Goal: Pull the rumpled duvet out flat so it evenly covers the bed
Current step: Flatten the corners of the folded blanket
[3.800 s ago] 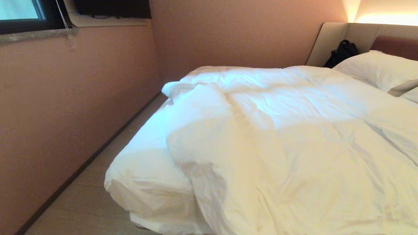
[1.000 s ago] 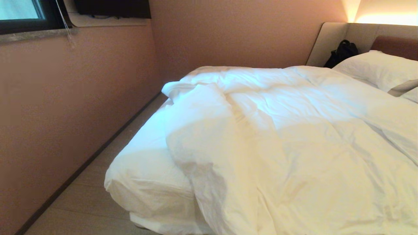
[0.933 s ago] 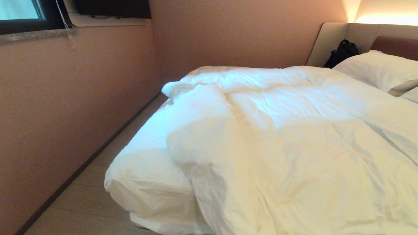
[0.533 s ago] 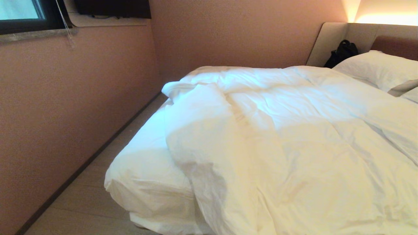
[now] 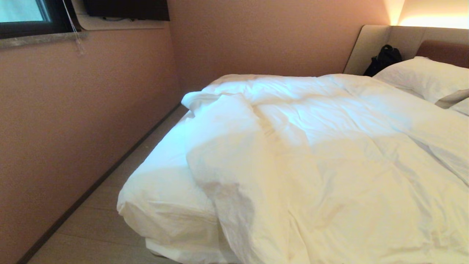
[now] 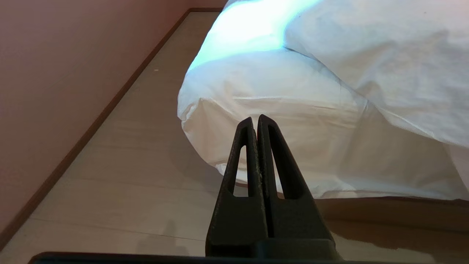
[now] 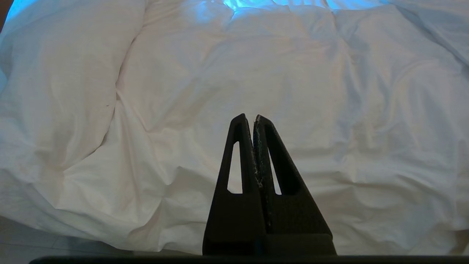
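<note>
- Far to my left a pinkish wall (image 5: 73, 121) runs along the room, with a window (image 5: 22, 14) at its top corner and a strip of pale floor (image 5: 99, 220) between it and the bed (image 5: 161, 205).
- My left gripper (image 6: 255, 119) hangs low off the bed's near left corner, its two dark fingers pressed together and holding nothing. It is clear of the bedding, pointing toward the sheeted mattress corner, with the tan wooden base (image 6: 384, 209) showing below it.
- That near left corner of the bed lies bare: only the fitted sheet (image 5: 165, 154) covers it, along the left edge.
- The duvet (image 5: 311, 165) is bunched back from that left edge, a thick folded ridge running from the near end up toward the far left corner. To the right of the ridge it spreads over the rest of the mattress, wrinkled and puffy, and droops over the near edge.
- My right gripper (image 7: 253, 118) sits off the bed's near edge over the duvet's hanging part, fingers closed tight and empty, not touching the cloth.
- At the bed's far right end pillows (image 5: 425, 79) lie against the padded headboard (image 5: 403, 38), with a black bag (image 5: 383, 58) beside them.
</note>
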